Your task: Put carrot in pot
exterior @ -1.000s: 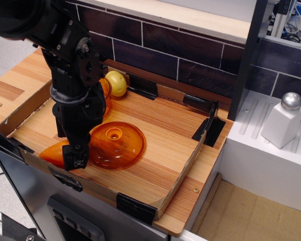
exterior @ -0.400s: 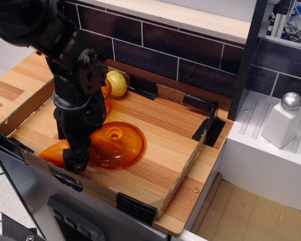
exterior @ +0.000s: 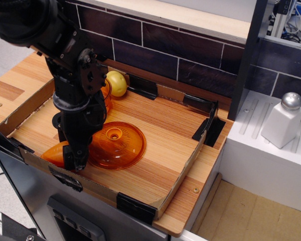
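Note:
The carrot (exterior: 53, 153) is a smooth orange toy lying at the front left corner of the cardboard tray (exterior: 183, 168). My black gripper (exterior: 74, 156) is down at the carrot's thick right end, and one finger (exterior: 76, 159) covers that end. The frame does not show whether the jaws are closed on it. The pot (exterior: 106, 93), transparent amber, stands behind my arm at the back left and is mostly hidden by it.
A domed transparent orange lid (exterior: 118, 145) with a knob lies just right of my gripper. A round yellow-green fruit (exterior: 116, 83) sits by the pot at the tray's back wall. A white shaker (exterior: 283, 120) stands on the white counter at right.
My gripper has stayed about where it was over the carrot's thick end, and about as much of the carrot shows. The lid, the pot and the fruit have not moved.

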Controlling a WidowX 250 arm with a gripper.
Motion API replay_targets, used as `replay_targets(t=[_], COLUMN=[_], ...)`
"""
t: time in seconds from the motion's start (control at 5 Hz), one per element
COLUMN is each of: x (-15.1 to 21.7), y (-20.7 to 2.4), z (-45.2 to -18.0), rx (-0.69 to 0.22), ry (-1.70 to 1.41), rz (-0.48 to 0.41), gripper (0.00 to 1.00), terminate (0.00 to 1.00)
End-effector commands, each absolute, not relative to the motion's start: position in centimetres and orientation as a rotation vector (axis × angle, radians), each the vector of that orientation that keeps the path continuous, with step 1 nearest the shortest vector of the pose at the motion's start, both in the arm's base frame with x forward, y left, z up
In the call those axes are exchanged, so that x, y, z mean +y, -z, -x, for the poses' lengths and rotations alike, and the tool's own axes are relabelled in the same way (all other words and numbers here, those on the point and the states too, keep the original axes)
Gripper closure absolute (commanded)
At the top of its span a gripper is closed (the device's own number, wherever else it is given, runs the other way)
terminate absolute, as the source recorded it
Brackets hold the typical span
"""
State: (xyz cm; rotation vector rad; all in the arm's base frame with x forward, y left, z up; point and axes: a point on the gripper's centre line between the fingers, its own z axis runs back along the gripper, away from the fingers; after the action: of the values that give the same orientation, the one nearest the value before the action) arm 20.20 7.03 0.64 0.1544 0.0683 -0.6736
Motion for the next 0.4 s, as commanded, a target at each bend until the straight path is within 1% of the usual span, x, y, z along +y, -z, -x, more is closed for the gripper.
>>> replay_targets(t=[0.0,0.2], x=[6.4,6.1], y=[-8.1,-10.1], z=[-23.3,-25.6], rx=[-0.050,-0.098], ry=[0.585,0.519], rz=[-0.146,-0.133], gripper=[1.00,1.00], terminate=[0.00,0.00])
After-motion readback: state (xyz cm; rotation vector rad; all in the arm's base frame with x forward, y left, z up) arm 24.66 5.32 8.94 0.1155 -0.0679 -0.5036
